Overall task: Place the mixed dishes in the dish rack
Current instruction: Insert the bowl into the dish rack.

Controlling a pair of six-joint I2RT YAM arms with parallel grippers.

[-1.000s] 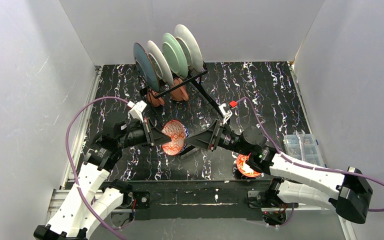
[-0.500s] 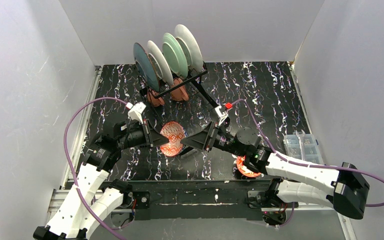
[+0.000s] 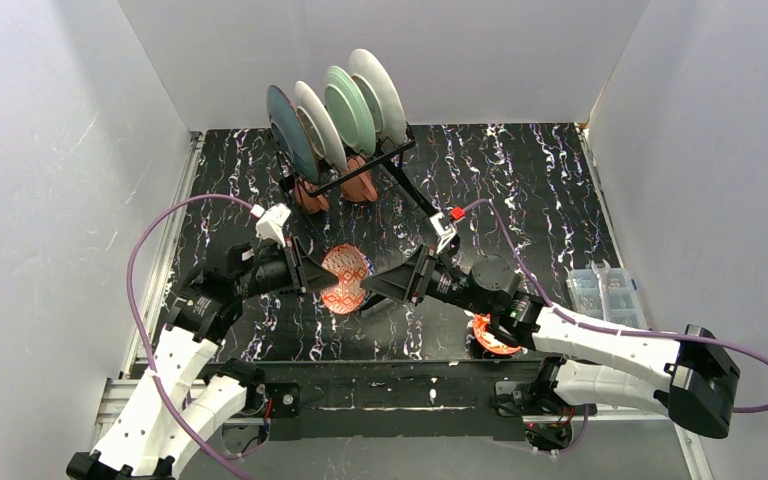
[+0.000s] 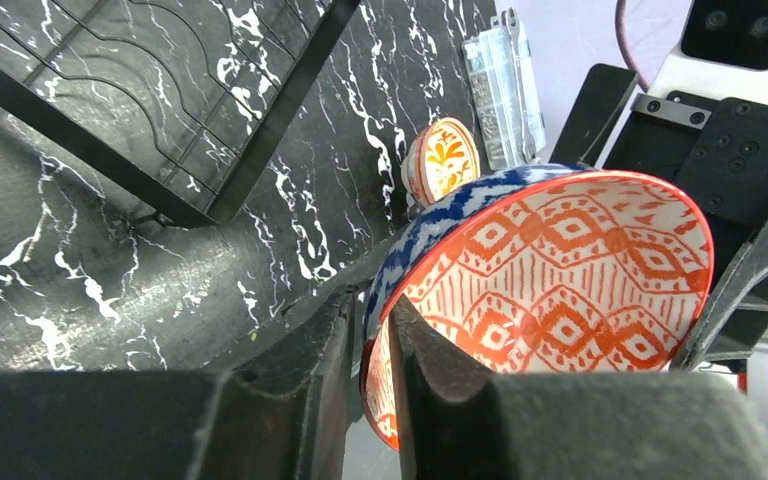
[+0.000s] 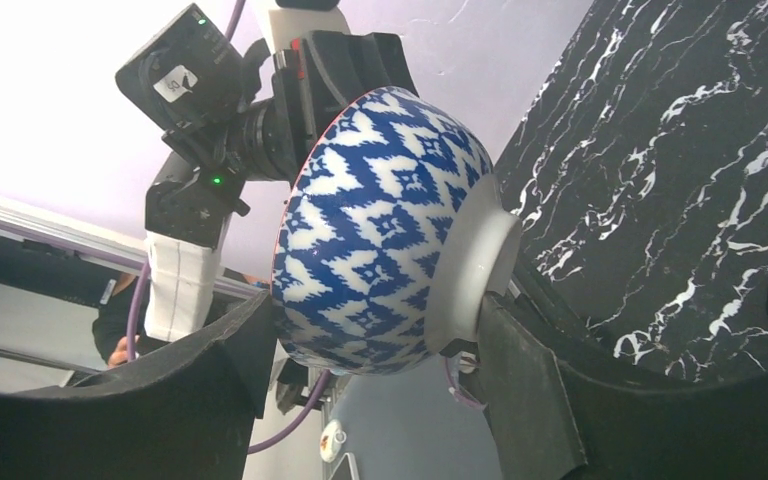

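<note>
A small bowl (image 3: 345, 275), orange-red patterned inside (image 4: 560, 270) and blue patterned outside (image 5: 380, 230), hangs on its side above the table's middle. My left gripper (image 3: 325, 280) (image 4: 372, 320) is shut on its rim, one finger inside and one outside. My right gripper (image 3: 372, 285) (image 5: 378, 330) reaches from the right, one finger touching the rim and the other the foot. A second small bowl (image 3: 493, 337) (image 4: 442, 160) lies under my right arm. At the back, the dish rack (image 3: 360, 168) (image 4: 140, 90) holds several plates (image 3: 350, 110) upright and two terracotta mugs (image 3: 310, 195).
A clear plastic parts box (image 3: 605, 295) (image 4: 505, 85) sits at the table's right edge. White walls enclose the table on three sides. Purple cables arc over both arms.
My right gripper has slid left and narrowed its jaws onto the bowl. My left gripper, still on the rim, has shifted slightly left with the bowl.
</note>
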